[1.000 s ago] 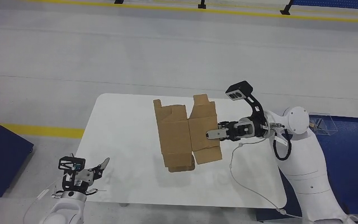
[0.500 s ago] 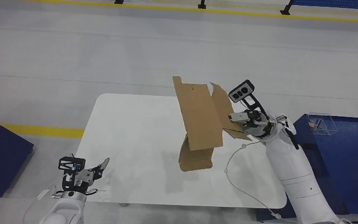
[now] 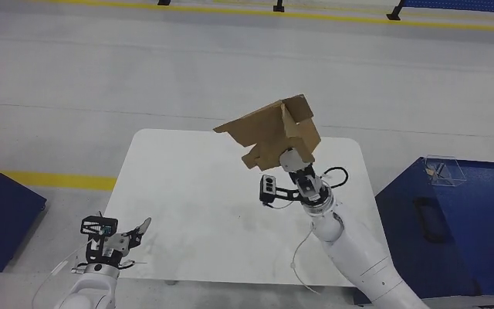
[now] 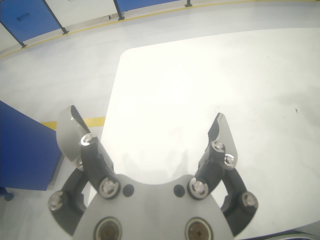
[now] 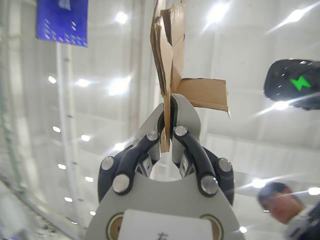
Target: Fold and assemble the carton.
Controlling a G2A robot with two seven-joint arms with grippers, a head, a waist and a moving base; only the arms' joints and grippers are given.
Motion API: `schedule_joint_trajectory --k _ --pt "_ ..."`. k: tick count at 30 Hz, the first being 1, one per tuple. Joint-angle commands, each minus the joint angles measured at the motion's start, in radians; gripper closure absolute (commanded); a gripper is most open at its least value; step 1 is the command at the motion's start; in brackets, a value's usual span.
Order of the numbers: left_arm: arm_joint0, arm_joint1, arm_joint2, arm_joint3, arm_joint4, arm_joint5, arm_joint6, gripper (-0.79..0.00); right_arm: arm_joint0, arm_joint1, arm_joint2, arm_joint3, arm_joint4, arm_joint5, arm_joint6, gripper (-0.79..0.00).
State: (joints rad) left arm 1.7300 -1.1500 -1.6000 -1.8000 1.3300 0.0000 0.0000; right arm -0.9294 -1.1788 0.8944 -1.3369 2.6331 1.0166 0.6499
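A flat brown cardboard carton (image 3: 274,131) hangs in the air high above the far side of the white table (image 3: 185,201), tilted and partly unfolded. My right gripper (image 3: 292,161) is shut on its lower edge and points upward. In the right wrist view the carton (image 5: 167,48) rises edge-on from between the clamped fingers, with one flap (image 5: 202,92) sticking out sideways; my right gripper (image 5: 168,112) pinches the cardboard. My left gripper (image 3: 139,229) sits at the near left corner of the table, open, with nothing between its fingers (image 4: 220,128).
A blue cabinet (image 3: 436,232) with a clear plastic holder (image 3: 440,170) on it stands to the right of the table. Another blue panel (image 3: 15,216) is at the left. The right arm's cable hangs over the table's near right part.
The right arm has turned and tilted the carton, which it already held high in the air. The wrist now points upward. The left arm has not moved.
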Motion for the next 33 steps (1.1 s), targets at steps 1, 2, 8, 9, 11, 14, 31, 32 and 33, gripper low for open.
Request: schedule_joint_trajectory --k 1,2,8,9,11,14,31,32,33 --pt "0.0 0.0 0.0 0.0 0.0 0.0 0.0 -0.785 0.005 0.012 -0.027 -0.022 0.259 -0.004 -0.175 0.0" --pt "0.0 0.0 0.0 0.0 0.0 0.0 0.0 -0.785 0.008 0.019 -0.028 -0.022 0.345 -0.004 -0.24 0.0" --pt "0.0 0.0 0.0 0.0 0.0 0.0 0.0 -0.785 -0.003 0.038 -0.01 -0.041 0.439 -0.004 -0.348 0.0" --pt "0.0 0.0 0.0 0.0 0.0 0.0 0.0 -0.785 -0.002 0.039 -0.005 -0.041 0.439 -0.004 -0.349 0.0" --pt "0.0 0.0 0.0 0.0 0.0 0.0 0.0 -0.785 0.019 0.044 0.025 -0.038 0.439 -0.004 -0.371 0.0" --pt "0.0 0.0 0.0 0.0 0.0 0.0 0.0 -0.785 0.047 0.051 0.126 -0.031 0.263 -0.004 -0.346 0.0" --pt "0.0 0.0 0.0 0.0 0.0 0.0 0.0 -0.785 0.102 0.023 0.315 0.105 -1.32 -0.882 0.857 0.0" --pt "0.0 0.0 0.0 0.0 0.0 0.0 0.0 -0.785 0.106 0.02 0.317 0.119 -1.323 -0.929 0.881 0.0" --pt "0.0 0.0 0.0 0.0 0.0 0.0 0.0 -0.785 0.112 0.019 0.317 0.117 -1.35 -0.987 0.886 0.0"
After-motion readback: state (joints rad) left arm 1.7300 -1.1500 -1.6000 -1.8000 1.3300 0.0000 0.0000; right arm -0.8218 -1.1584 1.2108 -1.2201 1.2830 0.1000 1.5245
